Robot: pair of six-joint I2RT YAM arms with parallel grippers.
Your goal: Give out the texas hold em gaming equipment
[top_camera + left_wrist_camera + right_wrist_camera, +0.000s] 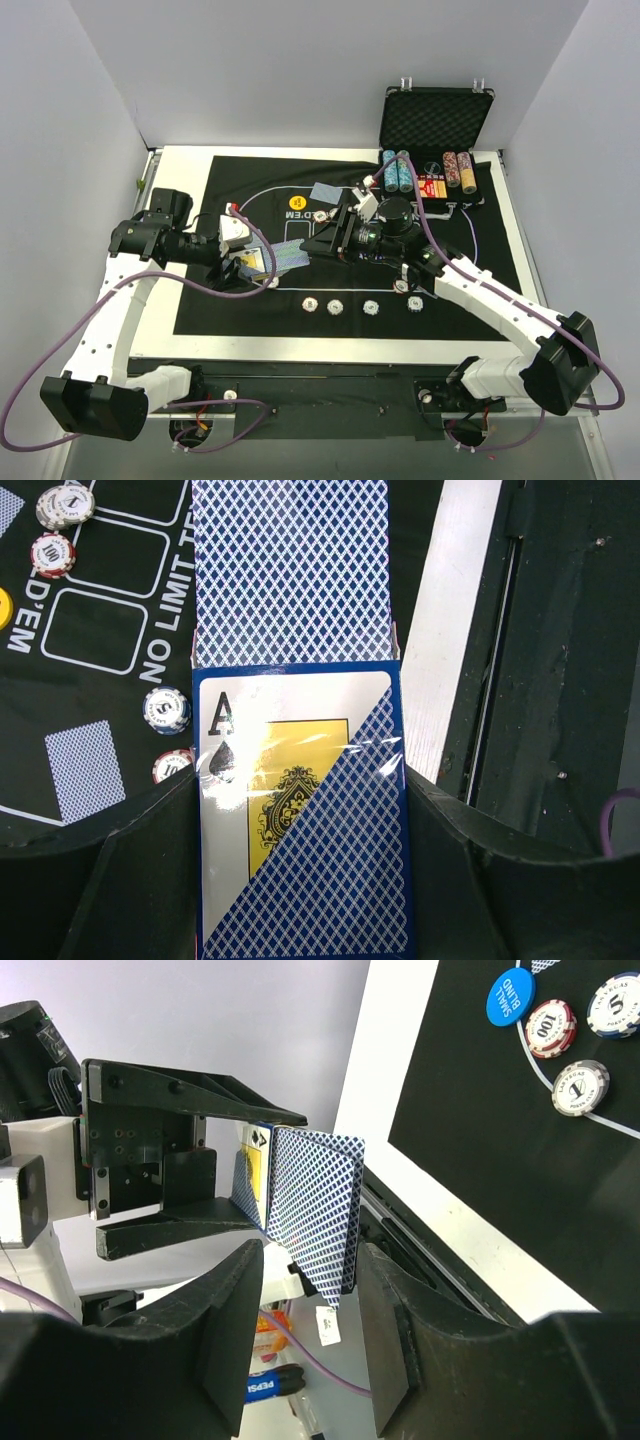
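Where the black mat [250,312] covers the white table [190,165] between pale walls [300,70], your left gripper [258,263] clamps the deck [300,880] above the mat's left half, long axis toward the right gripper [310,1260], whose parted jaws flank one card [315,1185].

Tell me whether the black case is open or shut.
Open. The case has its lid standing upright, foam lining exposed, with chip rows visible in the base.

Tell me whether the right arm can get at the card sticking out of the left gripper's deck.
Probably yes. The right gripper is open and lined up with the card, which juts from the deck held in the left gripper; nothing stands between them.
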